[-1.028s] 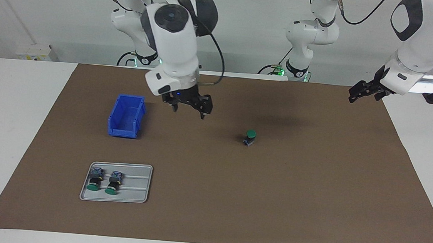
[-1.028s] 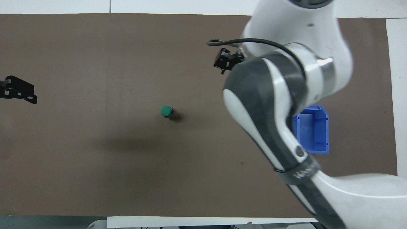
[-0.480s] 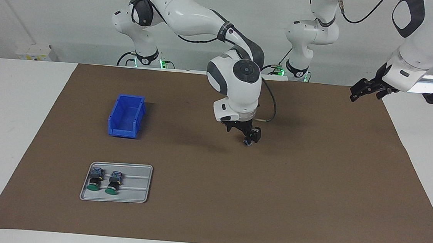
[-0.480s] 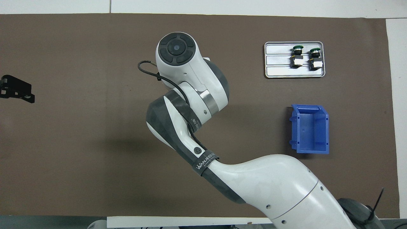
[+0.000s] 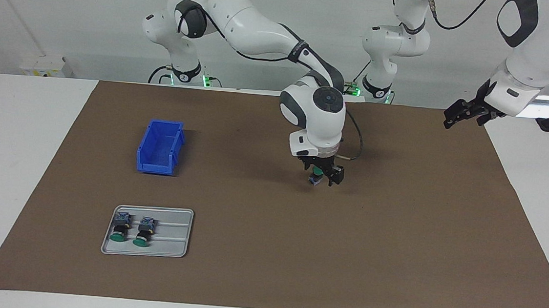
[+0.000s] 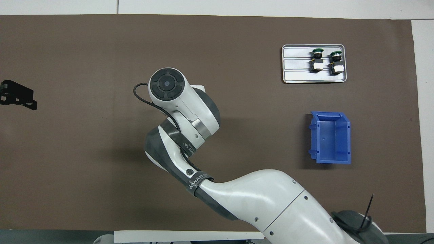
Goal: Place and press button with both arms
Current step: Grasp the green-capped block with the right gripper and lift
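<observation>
The button (image 5: 318, 172) stands upright on the brown mat near the table's middle, green cap up. My right gripper (image 5: 323, 175) has come down on it, open, with a finger on each side of the cap; I cannot tell if they touch. In the overhead view the right arm's wrist (image 6: 168, 84) hides both button and gripper. My left gripper (image 5: 458, 117) waits in the air over the mat's edge at the left arm's end, and shows in the overhead view (image 6: 18, 96) too.
A metal tray (image 5: 171, 246) with two more green buttons (image 5: 131, 231) lies at the right arm's end, farther from the robots than the blue bin (image 5: 160, 147). The tray (image 6: 298, 76) and the bin (image 6: 330, 137) show in the overhead view too.
My right arm has swung from beside the blue bin to the middle of the mat and lowered its gripper around the button. The left arm has barely moved.
</observation>
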